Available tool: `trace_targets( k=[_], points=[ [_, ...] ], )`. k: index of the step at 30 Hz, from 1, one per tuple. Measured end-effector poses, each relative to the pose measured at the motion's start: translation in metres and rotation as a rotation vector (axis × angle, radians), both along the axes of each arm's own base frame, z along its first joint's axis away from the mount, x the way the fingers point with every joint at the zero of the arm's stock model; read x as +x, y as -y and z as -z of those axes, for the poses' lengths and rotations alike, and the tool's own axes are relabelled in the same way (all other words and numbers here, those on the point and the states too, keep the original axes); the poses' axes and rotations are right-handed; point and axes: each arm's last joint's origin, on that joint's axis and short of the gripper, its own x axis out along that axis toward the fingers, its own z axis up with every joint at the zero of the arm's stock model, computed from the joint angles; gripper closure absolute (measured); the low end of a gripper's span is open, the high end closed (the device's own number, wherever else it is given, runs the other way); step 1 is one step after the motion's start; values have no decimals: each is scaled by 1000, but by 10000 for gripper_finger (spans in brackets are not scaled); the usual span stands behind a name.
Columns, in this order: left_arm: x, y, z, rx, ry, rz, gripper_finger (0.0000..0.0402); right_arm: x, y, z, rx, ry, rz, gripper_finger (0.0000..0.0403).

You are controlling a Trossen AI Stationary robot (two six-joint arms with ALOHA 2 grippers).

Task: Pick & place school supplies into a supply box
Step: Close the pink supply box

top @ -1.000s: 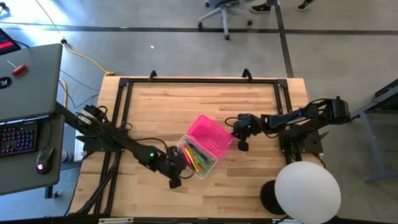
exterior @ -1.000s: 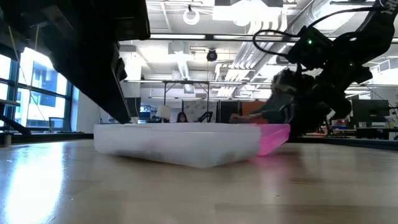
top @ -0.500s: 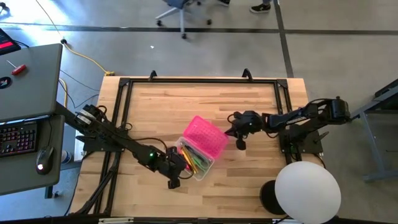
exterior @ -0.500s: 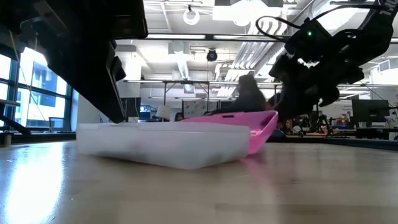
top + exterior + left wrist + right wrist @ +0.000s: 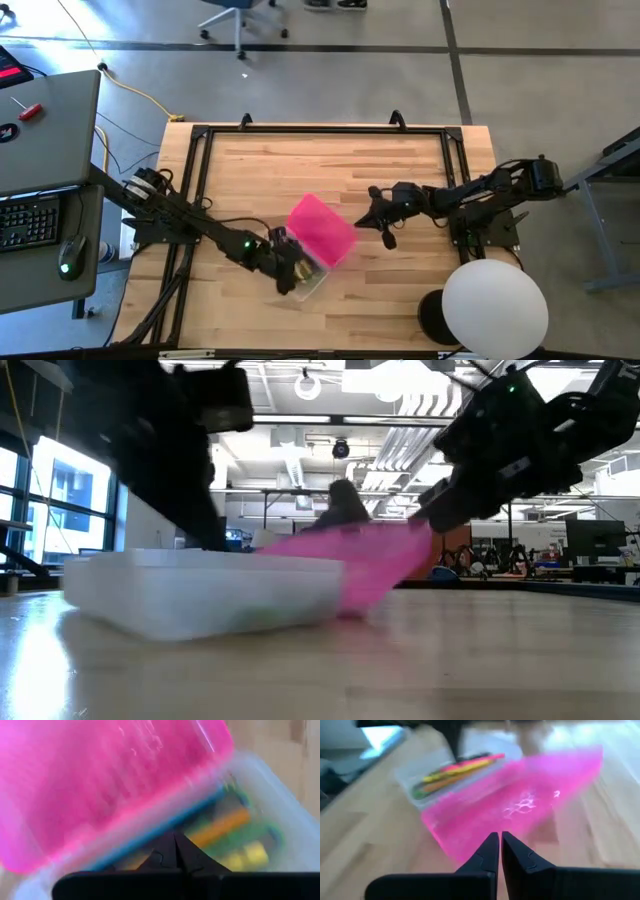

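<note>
Left arm: reaches from the table's [image 5: 420, 160] left edge toward the middle, low over the wood.
Left gripper [image 5: 288, 277]: fingers pressed together, at the table's front middle.
Right arm: stretches in from the table's right edge, bent at the elbow.
Right gripper [image 5: 366, 192]: fingers pressed together, pointing left, near the table's middle.

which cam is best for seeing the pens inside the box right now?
Right wrist view: the pens lie in a visible row in the clear supply box, beyond the pink lid. Left wrist view shows them close but blurred, half under the lid. In the high view the left gripper covers much of the box's contents. The low view shows only the box wall.
</note>
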Motion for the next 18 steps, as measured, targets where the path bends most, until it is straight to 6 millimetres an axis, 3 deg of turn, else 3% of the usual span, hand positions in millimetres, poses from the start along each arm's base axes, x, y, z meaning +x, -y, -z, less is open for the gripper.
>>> trace_targets(
  k=[10,18],
  points=[
    [11,-26,0,9,-17,-33,391,8,-20,-9,-48,41,-35,403],
    [6,-18,-16,11,-11,12,392,-7,-15,17,-26,-290,175,403]
  ],
)
